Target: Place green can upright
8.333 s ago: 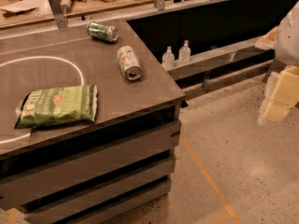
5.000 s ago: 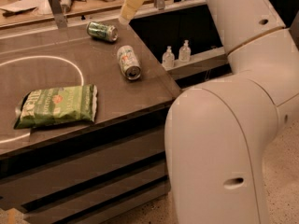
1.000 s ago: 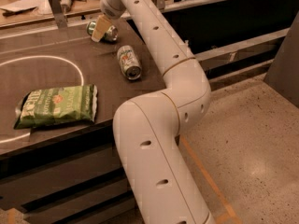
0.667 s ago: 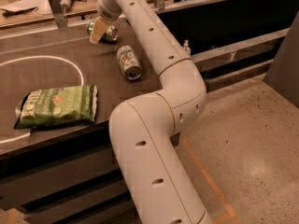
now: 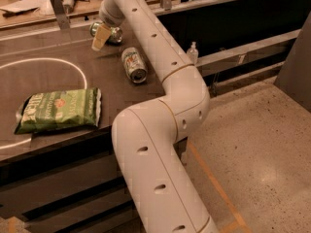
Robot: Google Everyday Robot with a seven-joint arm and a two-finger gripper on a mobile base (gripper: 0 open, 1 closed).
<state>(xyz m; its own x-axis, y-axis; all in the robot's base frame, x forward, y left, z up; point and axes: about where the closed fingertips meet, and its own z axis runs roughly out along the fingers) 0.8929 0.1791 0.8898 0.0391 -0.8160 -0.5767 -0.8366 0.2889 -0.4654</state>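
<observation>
While the green can [image 5: 115, 33] lies sideways, the gripper [image 5: 101, 38] partly covers it.

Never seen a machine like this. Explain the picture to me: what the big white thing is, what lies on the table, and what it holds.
The big white tube is a robot arm, jointed like an elbow. The camera looks down on a dark table. The arm's gripper is at the far edge, at the green can, which lies on its side. It is open and does not grip the can. Nearer lie a silver-white can, also on its side, and a flat green chip bag.
</observation>
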